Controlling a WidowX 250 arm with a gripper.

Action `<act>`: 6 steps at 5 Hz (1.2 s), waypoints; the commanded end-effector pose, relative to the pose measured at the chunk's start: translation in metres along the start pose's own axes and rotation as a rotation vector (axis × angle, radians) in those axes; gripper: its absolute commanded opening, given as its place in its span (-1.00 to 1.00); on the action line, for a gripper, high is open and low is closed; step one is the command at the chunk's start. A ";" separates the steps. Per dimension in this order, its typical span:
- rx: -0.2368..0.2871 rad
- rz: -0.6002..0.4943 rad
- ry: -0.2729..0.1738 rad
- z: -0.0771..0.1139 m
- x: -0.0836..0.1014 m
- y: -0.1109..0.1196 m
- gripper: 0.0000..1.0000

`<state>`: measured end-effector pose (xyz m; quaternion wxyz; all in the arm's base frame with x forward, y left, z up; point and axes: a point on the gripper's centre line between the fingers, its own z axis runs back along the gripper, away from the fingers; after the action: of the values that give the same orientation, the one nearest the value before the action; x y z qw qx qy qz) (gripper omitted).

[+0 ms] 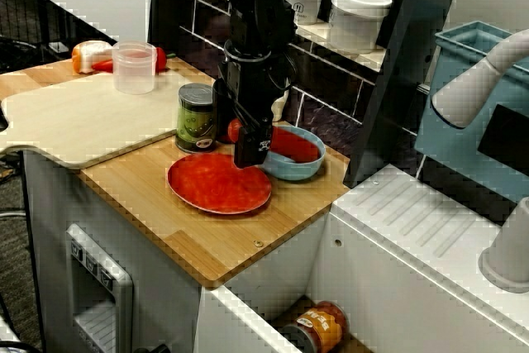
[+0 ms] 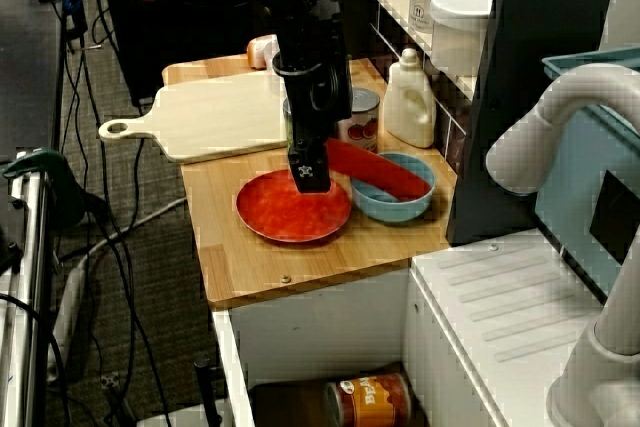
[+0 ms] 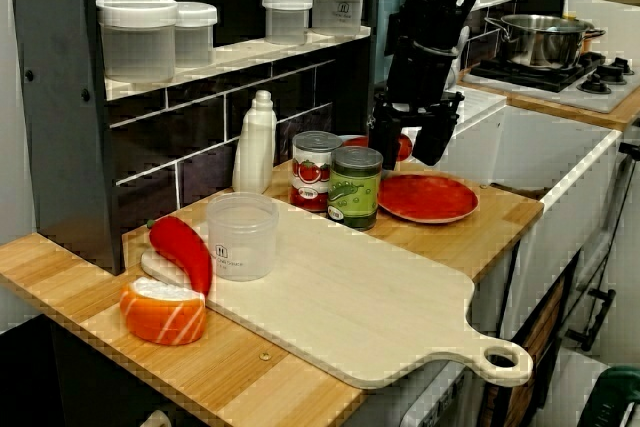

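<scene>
Gripper: The gripper (image 3: 408,154) hung black and upright over the plate's far edge, just beside the bowl. In the view along the counter its fingers stood apart with red showing between them. Whether the pads pressed on it could not be told.
Red thing: The red thing (image 2: 385,175) was long and lay slanting in the bowl, with one end raised over the rim toward the gripper.
Bowl: The bowl (image 1: 289,172) was blue and sat close against the plate.
Plate: The plate (image 1: 207,189) was red and lay flat on the counter below the gripper.
Cans: The green can (image 1: 197,117) stood near the plate, with the tomato can (image 3: 315,169) beside it.
Care: Can and bowl rim crowded the gripper closely. As a judgement, slow, straight vertical motion with a grip centred on the red thing suited this spot. A sideways sweep risked tipping the bowl.
</scene>
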<state>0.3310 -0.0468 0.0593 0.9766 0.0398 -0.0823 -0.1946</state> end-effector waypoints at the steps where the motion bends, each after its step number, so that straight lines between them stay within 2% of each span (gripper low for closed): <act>1: 0.002 0.008 -0.034 0.010 0.011 0.007 1.00; 3: -0.011 0.016 -0.020 0.007 0.024 0.015 1.00; 4: -0.020 0.016 -0.027 0.007 0.027 0.019 -1.00; 6: -0.019 -0.011 -0.031 0.008 0.019 0.018 -1.00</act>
<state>0.3523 -0.0397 0.0530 0.9766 0.0255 -0.0683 -0.2023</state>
